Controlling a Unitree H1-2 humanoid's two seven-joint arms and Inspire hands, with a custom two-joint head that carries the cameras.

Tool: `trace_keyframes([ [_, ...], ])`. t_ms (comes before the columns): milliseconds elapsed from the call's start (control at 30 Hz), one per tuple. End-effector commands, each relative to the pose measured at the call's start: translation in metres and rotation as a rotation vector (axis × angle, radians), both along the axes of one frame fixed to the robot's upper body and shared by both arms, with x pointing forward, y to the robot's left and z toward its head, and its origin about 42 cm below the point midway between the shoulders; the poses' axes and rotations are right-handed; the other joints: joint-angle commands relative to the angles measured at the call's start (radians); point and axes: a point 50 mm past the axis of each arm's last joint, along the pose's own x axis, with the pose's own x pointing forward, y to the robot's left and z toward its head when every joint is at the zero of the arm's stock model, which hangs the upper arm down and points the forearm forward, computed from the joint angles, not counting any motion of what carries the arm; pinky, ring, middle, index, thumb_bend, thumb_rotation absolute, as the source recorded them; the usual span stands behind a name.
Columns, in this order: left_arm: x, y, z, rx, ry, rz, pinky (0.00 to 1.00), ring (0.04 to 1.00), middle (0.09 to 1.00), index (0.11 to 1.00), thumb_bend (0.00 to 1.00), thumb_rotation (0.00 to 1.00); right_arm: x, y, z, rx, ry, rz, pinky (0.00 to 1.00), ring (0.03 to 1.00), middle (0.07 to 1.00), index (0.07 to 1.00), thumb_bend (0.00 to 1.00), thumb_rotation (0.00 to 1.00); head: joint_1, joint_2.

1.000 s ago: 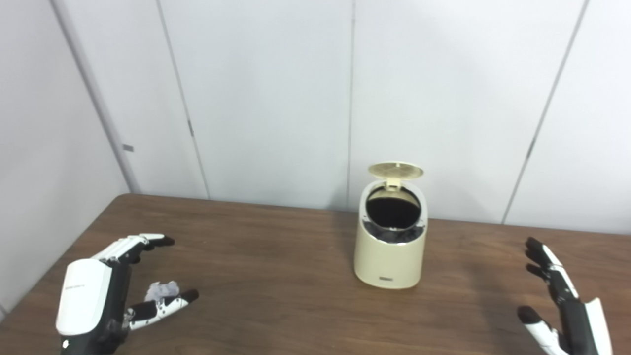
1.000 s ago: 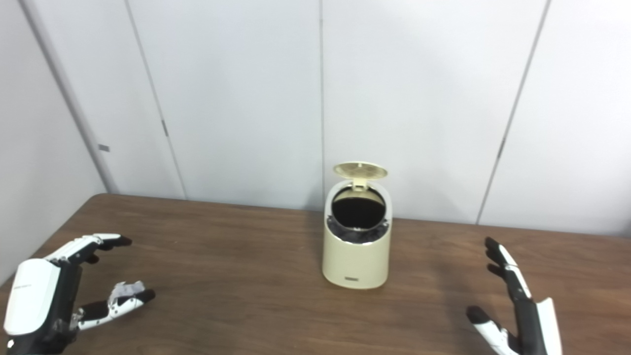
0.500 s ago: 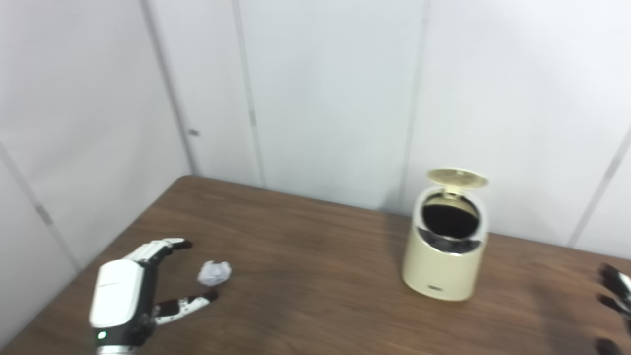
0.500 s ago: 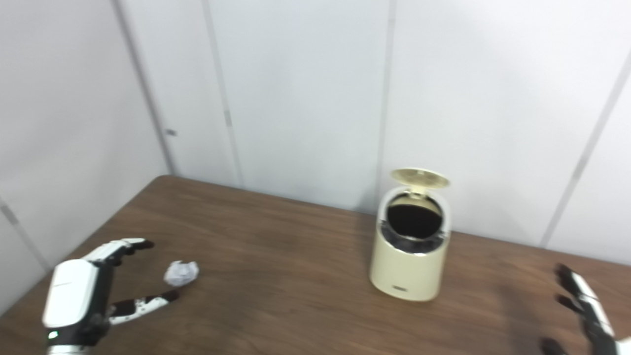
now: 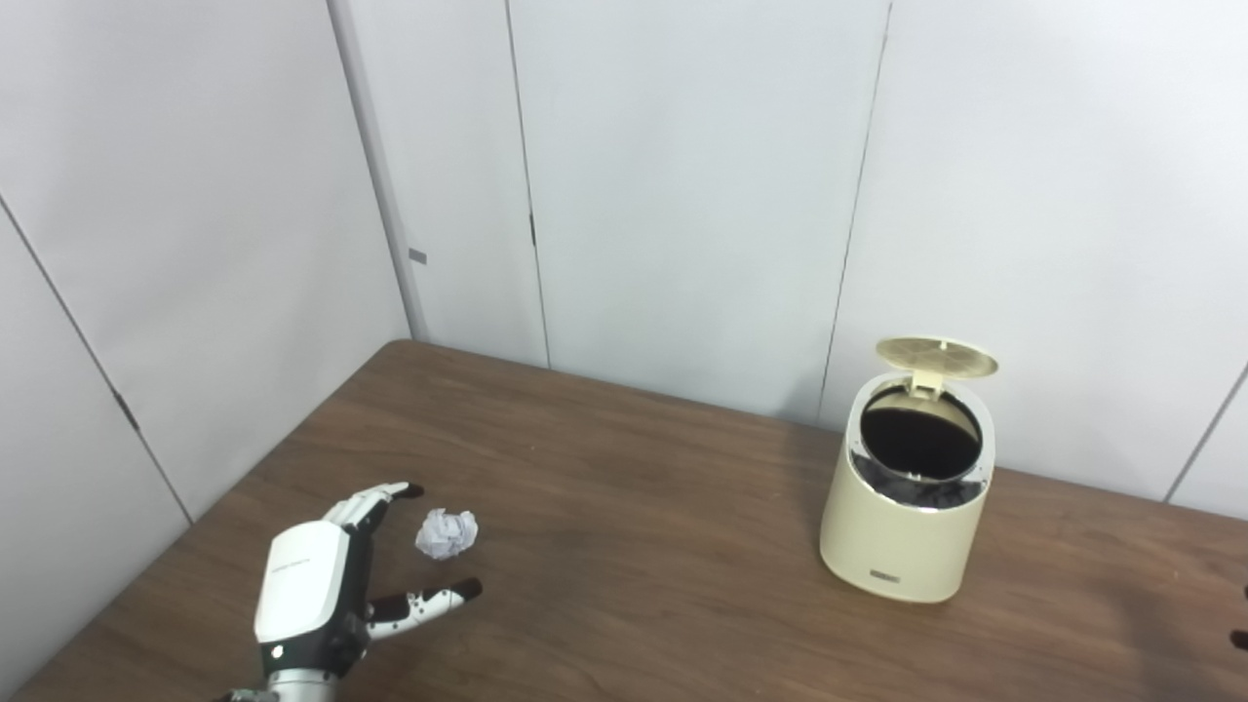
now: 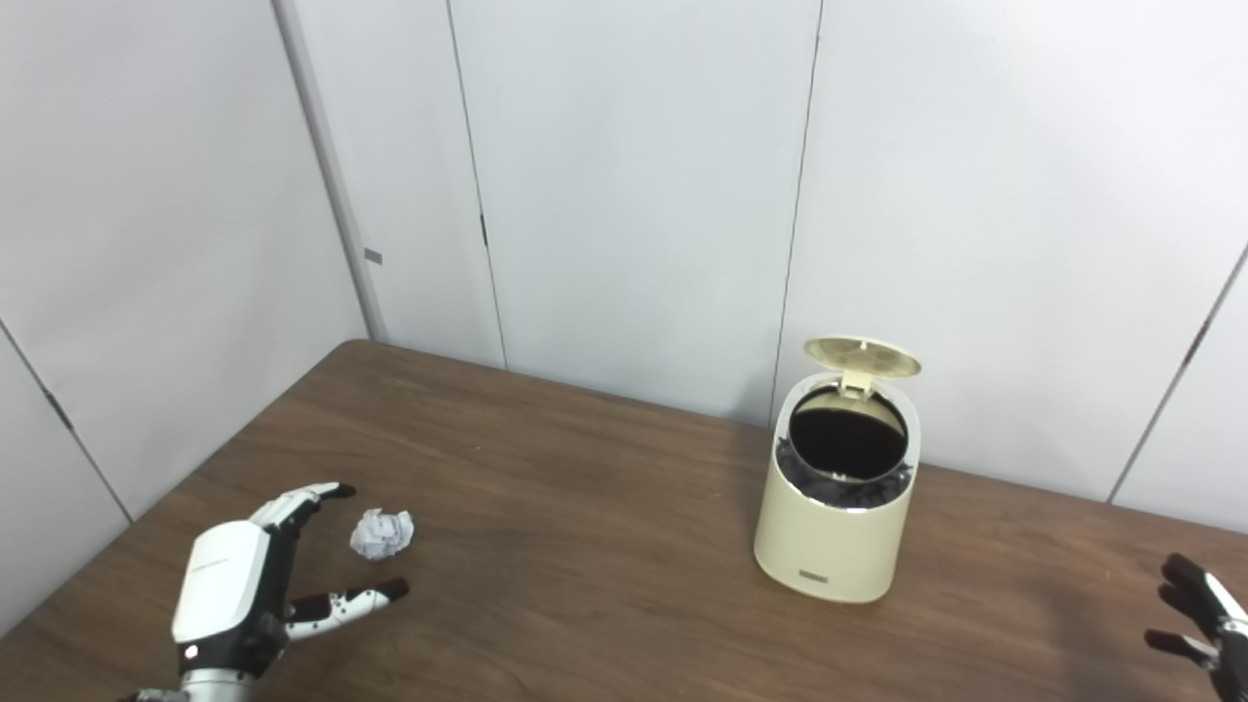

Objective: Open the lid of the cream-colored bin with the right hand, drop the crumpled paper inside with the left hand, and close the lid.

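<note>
Brown table (image 5: 634, 507) bears white crumpled paper (image 5: 447, 533) just beyond the spread, empty left hand (image 5: 327, 585).

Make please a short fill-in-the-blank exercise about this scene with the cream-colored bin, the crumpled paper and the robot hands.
1. The round lid of the cream-colored plastic bin is ____.
2. The white crumpled paper ball lies on the brown wooden ____.
3. The left robot hand, beside the paper, is open and holds ____.
4. The bin stands to the ____ of the paper in the pictures.

Missing words: open; table; nothing; right
</note>
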Motion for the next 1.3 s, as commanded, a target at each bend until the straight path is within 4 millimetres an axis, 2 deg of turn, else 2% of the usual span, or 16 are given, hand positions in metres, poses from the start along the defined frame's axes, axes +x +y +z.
trace_keyframes([
  [0,0.009,0.008,0.014,0.037,-0.056,0.008,0.64,0.787,0.836,0.806,1.0,0.54,-0.009,-0.018,-0.001,-0.043,-0.007,-0.013,0.66,0.829,0.859,0.855,0.89,0.95,0.002,0.0],
  [200,0.019,0.013,0.01,0.029,-0.046,0.026,0.65,0.826,0.865,0.848,1.0,0.5,-0.009,-0.018,-0.001,-0.055,-0.013,-0.021,0.65,0.815,0.849,0.84,0.91,0.96,0.002,-0.006],
  [400,0.028,0.021,0.009,0.008,-0.047,0.036,0.65,0.809,0.865,0.856,1.0,0.48,-0.009,-0.017,-0.002,-0.037,0.001,-0.012,0.64,0.819,0.849,0.843,0.95,0.95,-0.006,-0.009],
  [567,0.039,0.026,0.004,0.0,-0.039,0.038,0.58,0.73,0.802,0.808,1.0,0.45,-0.01,-0.016,-0.003,-0.039,0.005,-0.011,0.62,0.815,0.846,0.839,0.94,0.95,-0.014,-0.012],
  [633,0.044,0.026,0.003,-0.001,-0.035,0.034,0.55,0.703,0.783,0.793,1.0,0.47,-0.01,-0.015,-0.003,-0.041,0.004,-0.011,0.63,0.816,0.847,0.84,0.94,0.95,-0.017,-0.01],
  [700,0.049,0.025,0.003,0.004,-0.037,0.023,0.54,0.684,0.759,0.763,1.0,0.48,-0.01,-0.015,-0.003,-0.044,0.003,-0.011,0.62,0.813,0.848,0.841,0.93,0.95,-0.021,-0.01],
  [833,0.055,0.018,0.002,-0.001,-0.033,-0.005,0.54,0.657,0.718,0.717,1.0,0.43,-0.011,-0.014,-0.004,-0.046,0.005,-0.012,0.62,0.818,0.856,0.85,0.94,0.95,-0.025,-0.01],
  [967,0.059,0.015,-0.008,-0.021,-0.002,-0.04,0.56,0.67,0.724,0.722,1.0,0.37,-0.011,-0.014,-0.004,-0.058,-0.001,-0.017,0.61,0.808,0.85,0.849,0.94,0.96,-0.03,-0.007],
  [1167,0.06,0.004,-0.013,-0.004,0.037,-0.087,0.55,0.666,0.727,0.726,1.0,0.46,-0.011,-0.013,-0.004,-0.065,0.004,-0.015,0.61,0.81,0.853,0.857,0.95,0.97,-0.035,-0.004],
  [1267,0.058,-0.002,-0.014,0.0,0.042,-0.112,0.55,0.668,0.723,0.714,1.0,0.45,-0.012,-0.012,-0.003,-0.066,0.006,-0.014,0.61,0.814,0.855,0.856,0.95,0.97,-0.037,-0.002],
])
